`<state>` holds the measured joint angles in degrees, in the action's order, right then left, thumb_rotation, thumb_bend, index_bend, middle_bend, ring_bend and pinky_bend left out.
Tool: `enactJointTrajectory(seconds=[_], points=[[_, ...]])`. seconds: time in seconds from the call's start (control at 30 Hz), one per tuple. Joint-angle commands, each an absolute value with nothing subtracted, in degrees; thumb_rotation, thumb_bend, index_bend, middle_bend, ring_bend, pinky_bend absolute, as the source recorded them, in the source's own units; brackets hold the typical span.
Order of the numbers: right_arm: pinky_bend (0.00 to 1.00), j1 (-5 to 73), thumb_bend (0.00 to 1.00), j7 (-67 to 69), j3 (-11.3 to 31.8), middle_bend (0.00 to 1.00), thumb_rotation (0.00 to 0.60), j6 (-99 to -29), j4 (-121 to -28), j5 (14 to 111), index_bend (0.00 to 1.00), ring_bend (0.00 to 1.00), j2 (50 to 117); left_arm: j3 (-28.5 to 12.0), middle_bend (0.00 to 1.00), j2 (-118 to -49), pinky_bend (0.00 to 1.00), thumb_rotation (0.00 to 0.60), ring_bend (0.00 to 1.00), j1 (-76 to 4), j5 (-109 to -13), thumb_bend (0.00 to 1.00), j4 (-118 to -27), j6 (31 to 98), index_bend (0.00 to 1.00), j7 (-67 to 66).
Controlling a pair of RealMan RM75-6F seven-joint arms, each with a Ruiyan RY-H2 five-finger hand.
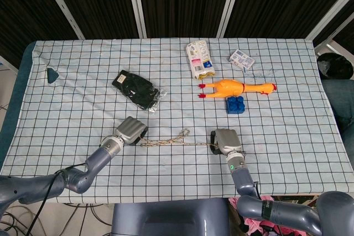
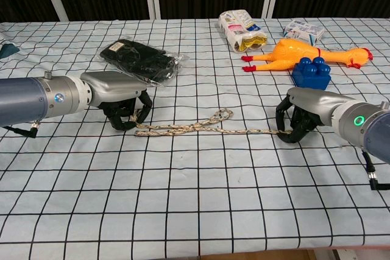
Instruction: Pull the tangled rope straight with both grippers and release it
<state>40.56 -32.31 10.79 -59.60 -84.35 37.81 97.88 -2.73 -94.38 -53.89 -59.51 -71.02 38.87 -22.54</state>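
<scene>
A beige braided rope (image 1: 174,140) (image 2: 201,125) lies on the checked tablecloth between my two hands, mostly stretched out, with a small loop near its middle (image 2: 222,114). My left hand (image 1: 131,131) (image 2: 122,106) curls its dark fingers around the rope's left end. At the rope's right end my right hand (image 1: 224,141) (image 2: 298,120) is likewise curled over it. In the chest view the rope reaches each hand's fingers; the exact contact is hidden under the palms.
Behind the rope lie a black bagged item (image 1: 136,89), a white snack packet (image 1: 199,59), a yellow rubber chicken (image 1: 235,88), a blue block (image 1: 236,104) and a small box (image 1: 241,59). A dark triangle (image 1: 52,74) sits at far left.
</scene>
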Motion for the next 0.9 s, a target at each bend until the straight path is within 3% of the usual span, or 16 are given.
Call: enactJointTrajectory(seconds=[0.03,0.9], points=[[1.0,40.55,0.44,-32.24,10.82,0.98,0.6,-59.63,-84.35,37.9,0.66,1.0,97.89,-2.74,0.97,-94.37,0.95,0.6,0.98,-53.91,-59.55,0.49,-71.09,38.85,0.63,-22.55],[1.0,40.5,0.44,-32.29,10.63,0.98,0.6,-59.64,-83.97,38.29,0.66,1.0,98.11,-2.54,0.97,-94.47,0.95,0.6,0.98,-53.57,-60.17,0.49,-71.33,39.01,0.63,-22.34]])
